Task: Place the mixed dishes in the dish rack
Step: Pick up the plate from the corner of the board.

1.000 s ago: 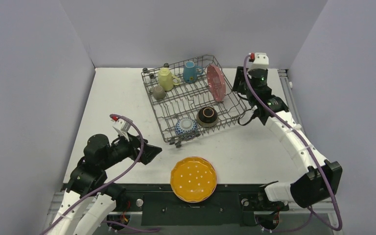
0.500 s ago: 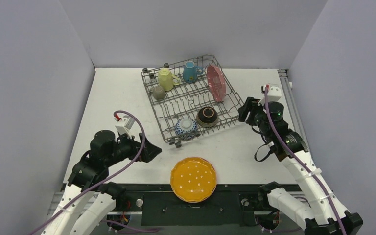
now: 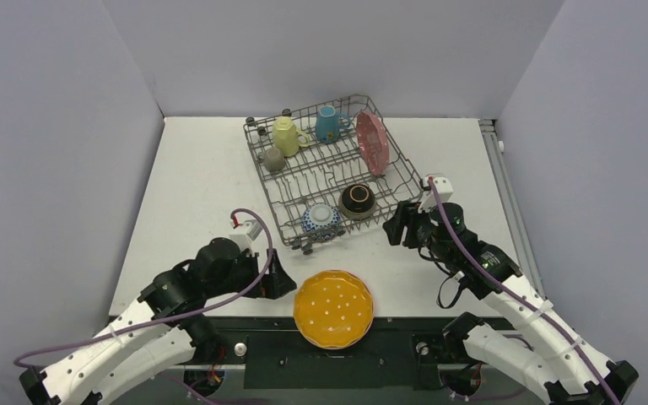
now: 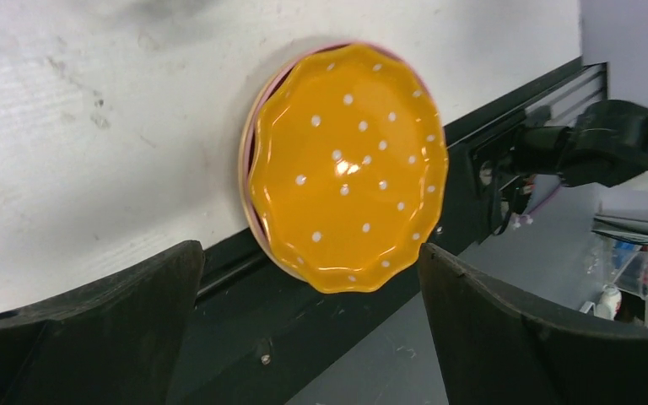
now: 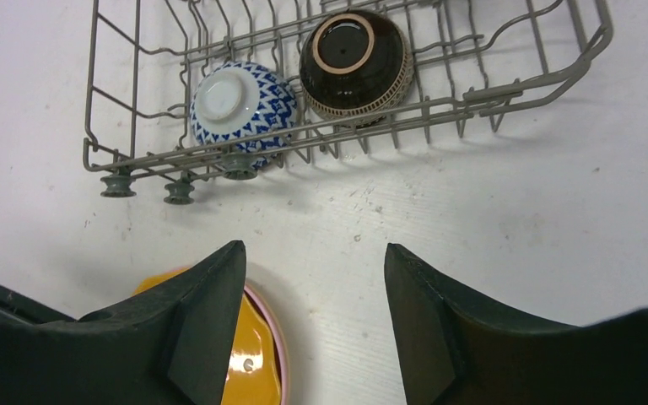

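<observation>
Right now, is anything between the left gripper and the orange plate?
Nothing visible. The left gripper is open just left of the orange plate, with only bare table between them. In the left wrist view the plate shows unobstructed between the gripper's fingers, overhanging the table's near edge.

The white table [image 3: 202, 181] carries the dish rack [image 3: 314, 175] and, nearer, the orange-topped plate stack [image 3: 333, 309].

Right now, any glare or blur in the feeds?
Left wrist: glint on the orange plate, own fingers dark and soft. Right wrist: blue-white bowl and dark-brown bowl sharp, soft shadow under the dish rack. Top external: even light, no blur.
</observation>
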`<action>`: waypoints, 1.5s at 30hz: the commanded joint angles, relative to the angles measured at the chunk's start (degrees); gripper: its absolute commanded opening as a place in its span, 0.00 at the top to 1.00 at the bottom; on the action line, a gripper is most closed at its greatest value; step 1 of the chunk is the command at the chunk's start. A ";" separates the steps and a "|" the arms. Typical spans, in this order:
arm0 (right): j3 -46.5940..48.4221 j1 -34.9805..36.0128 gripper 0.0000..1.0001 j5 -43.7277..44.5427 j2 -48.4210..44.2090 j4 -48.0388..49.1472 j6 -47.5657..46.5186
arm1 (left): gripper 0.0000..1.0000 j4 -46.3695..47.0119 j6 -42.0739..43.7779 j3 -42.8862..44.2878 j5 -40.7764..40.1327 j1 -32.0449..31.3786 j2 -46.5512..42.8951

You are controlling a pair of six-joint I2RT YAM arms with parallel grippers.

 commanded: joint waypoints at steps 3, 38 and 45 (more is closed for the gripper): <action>-2.97 3.33 0.44 2.43 -1.35 0.18 4.06 | 0.04 1.06 -9.67 -2.93 -14.75 -10.18 3.89; -10.51 8.28 0.50 5.23 -2.58 0.56 7.80 | 0.77 20.63 -11.77 -11.33 -10.06 -14.47 22.58; -11.31 8.85 0.52 5.27 -2.33 1.10 8.41 | 0.92 19.07 -10.81 -10.84 -10.46 -14.46 22.40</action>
